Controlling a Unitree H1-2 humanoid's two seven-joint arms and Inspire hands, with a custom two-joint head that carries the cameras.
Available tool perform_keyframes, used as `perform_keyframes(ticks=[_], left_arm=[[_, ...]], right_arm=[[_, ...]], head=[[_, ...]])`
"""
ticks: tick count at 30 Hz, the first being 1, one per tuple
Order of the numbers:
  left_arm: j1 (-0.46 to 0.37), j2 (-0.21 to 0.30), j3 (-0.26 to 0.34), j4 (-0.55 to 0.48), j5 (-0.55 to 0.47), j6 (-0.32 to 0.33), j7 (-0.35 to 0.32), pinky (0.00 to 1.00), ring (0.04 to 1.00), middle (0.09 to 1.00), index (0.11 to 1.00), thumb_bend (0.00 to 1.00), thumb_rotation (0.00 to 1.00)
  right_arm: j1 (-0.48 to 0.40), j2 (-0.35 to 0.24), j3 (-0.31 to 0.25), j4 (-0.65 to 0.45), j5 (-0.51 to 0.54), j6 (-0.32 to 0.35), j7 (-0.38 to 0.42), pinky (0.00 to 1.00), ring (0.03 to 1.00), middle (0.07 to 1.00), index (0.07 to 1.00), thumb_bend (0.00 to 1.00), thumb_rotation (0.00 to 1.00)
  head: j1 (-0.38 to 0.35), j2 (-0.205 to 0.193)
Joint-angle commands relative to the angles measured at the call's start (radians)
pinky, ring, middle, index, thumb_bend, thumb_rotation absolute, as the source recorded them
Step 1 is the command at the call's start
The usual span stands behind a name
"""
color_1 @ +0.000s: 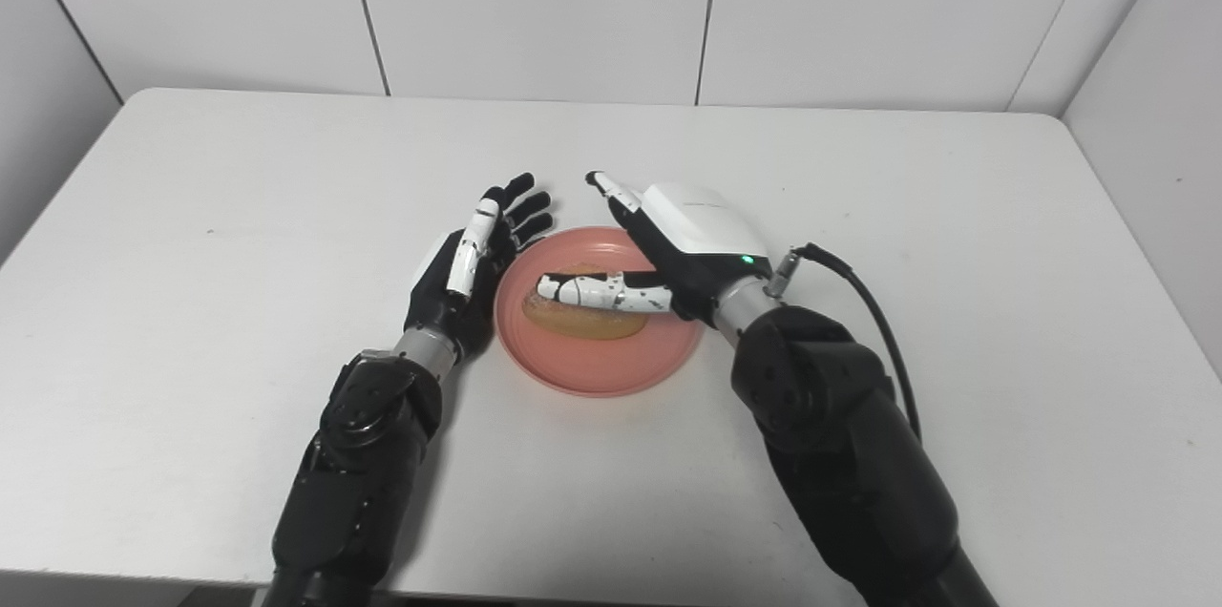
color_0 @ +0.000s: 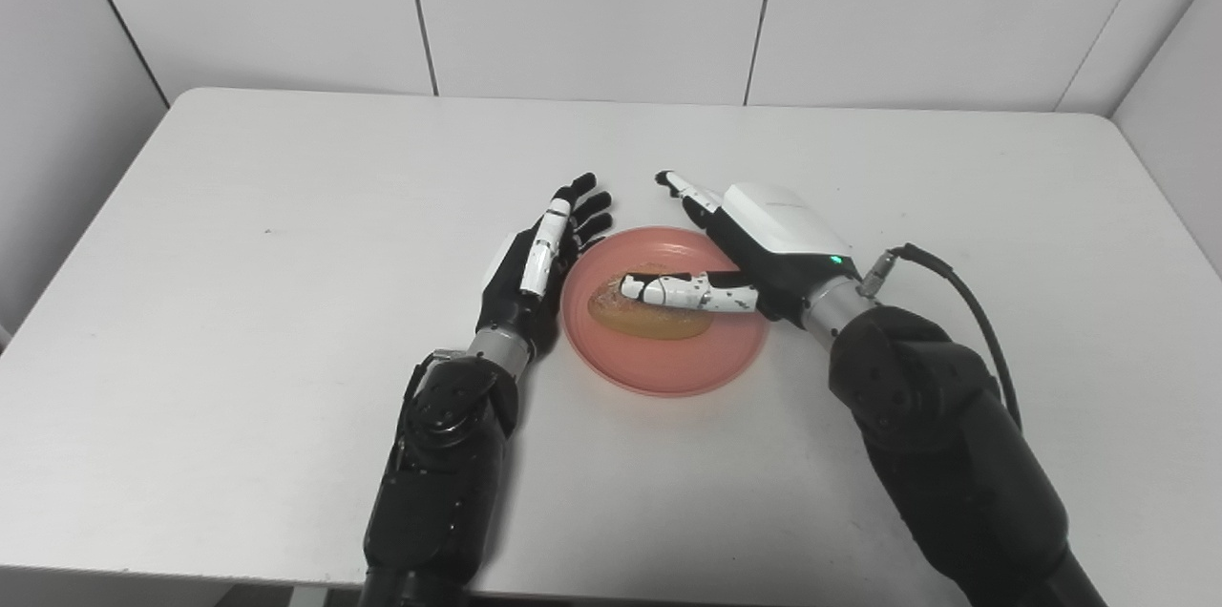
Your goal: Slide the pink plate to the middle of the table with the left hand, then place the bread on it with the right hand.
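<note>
The pink plate (color_0: pixel 668 364) sits near the middle of the white table. A golden piece of bread (color_0: pixel 642 313) lies across the plate's middle. My left hand (color_0: pixel 544 259) stands on edge with fingers straight and apart, right against the plate's left rim, holding nothing. My right hand (color_0: pixel 754 249) hovers over the plate's right side, open, with its thumb (color_0: pixel 683 290) stretched over the top of the bread and its fingers reaching past the far rim. In the right eye view the plate (color_1: pixel 601 368) and bread (color_1: pixel 582 321) show the same way.
The white table (color_0: pixel 239 235) is bordered by white wall panels at the back and sides. A black cable (color_0: pixel 964 292) loops from my right wrist over the table to the right.
</note>
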Motion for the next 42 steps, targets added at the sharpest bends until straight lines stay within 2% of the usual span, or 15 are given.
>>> perform_keyframes(ticks=[1, 4, 8, 11, 15, 20, 23, 25, 29, 33, 36, 42], left_arm=[[0.014, -0.006, 0.003, -0.023, 0.014, -0.015, 0.019, 0.93, 0.928, 0.936, 0.923, 0.36, 1.00], [0.030, -0.001, -0.004, -0.043, 0.028, -0.035, 0.021, 0.99, 0.974, 0.984, 0.983, 0.35, 1.00], [0.062, 0.006, -0.015, -0.065, 0.055, -0.081, 0.022, 1.00, 0.997, 0.999, 0.999, 0.38, 1.00], [0.090, -0.004, -0.016, -0.087, 0.075, -0.105, 0.038, 1.00, 1.000, 1.000, 1.000, 0.37, 1.00], [0.122, -0.011, -0.023, -0.117, 0.106, -0.113, 0.059, 1.00, 1.000, 1.000, 1.000, 0.36, 1.00], [0.170, -0.012, -0.046, -0.168, 0.142, -0.132, 0.069, 1.00, 1.000, 1.000, 1.000, 0.37, 1.00], [0.203, -0.015, -0.057, -0.203, 0.161, -0.130, 0.080, 1.00, 1.000, 1.000, 1.000, 0.37, 1.00], [0.228, -0.018, -0.067, -0.229, 0.178, -0.133, 0.090, 1.00, 1.000, 1.000, 1.000, 0.36, 1.00], [0.240, -0.012, -0.072, -0.238, 0.191, -0.142, 0.088, 0.99, 0.998, 1.000, 1.000, 0.37, 1.00], [0.231, 0.004, -0.075, -0.236, 0.191, -0.147, 0.073, 0.99, 0.999, 1.000, 1.000, 0.35, 1.00], [0.216, 0.014, -0.068, -0.225, 0.181, -0.146, 0.063, 0.99, 1.000, 1.000, 1.000, 0.35, 1.00], [0.197, 0.032, -0.065, -0.199, 0.172, -0.146, 0.053, 1.00, 1.000, 1.000, 1.000, 0.36, 1.00]], right_arm=[[0.007, 0.033, -0.049, -0.035, 0.032, -0.038, -0.107, 0.84, 0.958, 0.984, 0.998, 0.85, 0.99], [0.067, 0.077, -0.102, -0.026, 0.082, -0.093, -0.243, 0.84, 0.953, 0.989, 1.000, 0.84, 0.98], [0.152, 0.124, -0.157, -0.025, 0.160, -0.133, -0.355, 0.83, 0.958, 0.999, 1.000, 0.80, 1.00], [0.223, 0.161, -0.201, -0.022, 0.238, -0.152, -0.422, 0.88, 0.983, 1.000, 1.000, 0.78, 1.00], [0.296, 0.182, -0.232, -0.014, 0.317, -0.189, -0.476, 0.94, 0.998, 1.000, 1.000, 0.77, 1.00], [0.387, 0.235, -0.250, 0.017, 0.419, -0.281, -0.569, 0.95, 1.000, 1.000, 1.000, 0.73, 1.00], [0.413, 0.257, -0.255, 0.040, 0.511, -0.325, -0.571, 0.96, 1.000, 1.000, 1.000, 0.68, 1.00], [0.425, 0.274, -0.253, 0.045, 0.569, -0.329, -0.561, 0.97, 1.000, 1.000, 1.000, 0.66, 1.00], [0.437, 0.286, -0.242, 0.057, 0.631, -0.354, -0.559, 0.97, 0.991, 1.000, 1.000, 0.53, 1.00], [0.435, 0.304, -0.250, 0.074, 0.689, -0.321, -0.559, 0.97, 0.995, 1.000, 1.000, 0.45, 1.00], [0.424, 0.312, -0.261, 0.099, 0.729, -0.309, -0.560, 0.98, 0.994, 1.000, 1.000, 0.33, 1.00], [0.411, 0.312, -0.275, 0.129, 0.766, -0.317, -0.566, 0.99, 0.987, 1.000, 1.000, 0.27, 1.00]], head=[[-0.001, -0.002], [-0.006, -0.009], [-0.009, -0.011], [-0.011, -0.010], [-0.019, -0.012], [-0.021, -0.012], [-0.034, -0.014], [-0.041, -0.013], [-0.037, -0.009], [-0.033, -0.004], [-0.033, -0.005], [-0.031, -0.006]])
